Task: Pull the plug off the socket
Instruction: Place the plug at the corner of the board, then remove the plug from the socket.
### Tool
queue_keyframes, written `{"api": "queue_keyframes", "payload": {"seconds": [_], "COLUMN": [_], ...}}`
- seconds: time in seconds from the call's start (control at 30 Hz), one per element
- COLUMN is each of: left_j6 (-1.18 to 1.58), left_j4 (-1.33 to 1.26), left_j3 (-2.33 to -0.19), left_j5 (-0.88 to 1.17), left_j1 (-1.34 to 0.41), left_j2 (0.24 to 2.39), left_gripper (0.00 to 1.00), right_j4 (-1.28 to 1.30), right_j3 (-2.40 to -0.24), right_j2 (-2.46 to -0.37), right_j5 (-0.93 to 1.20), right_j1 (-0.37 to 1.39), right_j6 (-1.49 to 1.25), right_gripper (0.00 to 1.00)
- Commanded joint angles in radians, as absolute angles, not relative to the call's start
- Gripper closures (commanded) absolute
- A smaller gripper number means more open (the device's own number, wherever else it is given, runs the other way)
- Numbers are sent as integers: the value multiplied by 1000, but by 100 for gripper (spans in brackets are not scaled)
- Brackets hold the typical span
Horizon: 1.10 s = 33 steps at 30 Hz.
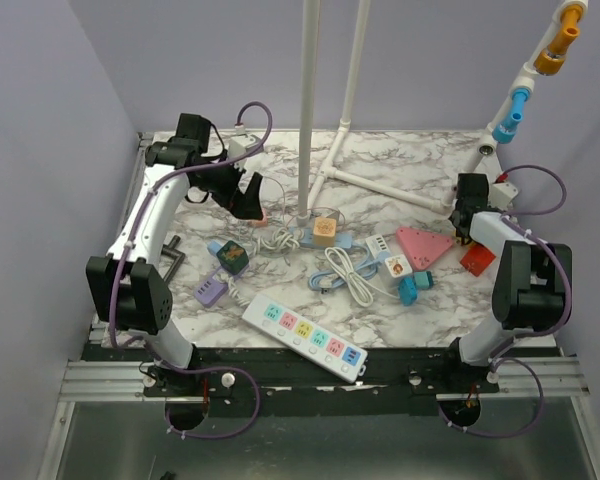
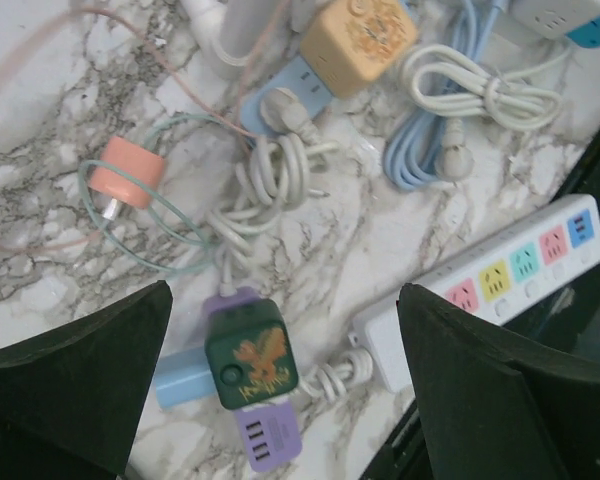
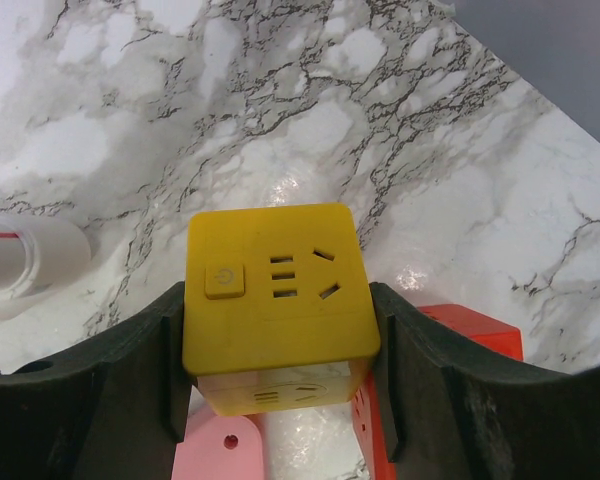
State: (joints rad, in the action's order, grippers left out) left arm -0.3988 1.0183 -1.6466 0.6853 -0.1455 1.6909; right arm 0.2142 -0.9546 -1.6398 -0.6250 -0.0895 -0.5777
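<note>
Salmon plug [image 2: 125, 172] loose on counter [image 2: 40, 60]; left gripper [image 2: 285, 290] jaws wide apart, right gripper [image 3: 277, 345] jaws clamped on yellow cube socket [image 3: 270, 260].
Plug lies flat, long axis diagonal in left wrist view, pale prong end toward lower left, green cable [image 2: 170, 235] looped round it, in no socket; possibly a charger, view is blurry. Cube's outlet face points up at the wrist camera. Jaws hide its lower sides, and the top view barely shows it.
</note>
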Motion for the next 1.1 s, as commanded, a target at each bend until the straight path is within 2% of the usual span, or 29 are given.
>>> {"api": "queue_keyframes", "payload": {"seconds": [0.0, 0.13, 0.27, 0.4, 0.73, 0.93, 1.07], "left_j6": [-511, -512, -506, -484, -503, -622, -714], "left_j4": [1245, 1306, 1334, 1295, 1222, 1221, 1276], "left_j3": [-1677, -1691, -1677, -1608, -1432, -1331, -1311], "left_j5": [789, 803, 782, 751, 614, 656, 695], "left_j1": [-126, -99, -80, -54, 19, 191, 343], "left_j2": [1560, 1491, 1422, 1329, 1156, 1132, 1216], "left_gripper": [2, 2, 2, 2, 1, 2, 1], "right_j4": [230, 254, 271, 317, 453, 470, 343], "right_j3": [-974, -965, -955, -957, -1066, -1173, -1234], "right_j2": [-1614, -1528, -1410, -1289, -1161, -1341, -1536], "right_j5": [-675, -638, -561, -555, -803, -932, -832], "right_j1": [-95, -95, -90, -3, 581, 1059, 1242], "right_j6": [-621, -616, -585, -579, -539, -525, -431], "right_gripper": [54, 13, 1, 0, 0, 2, 4]}}
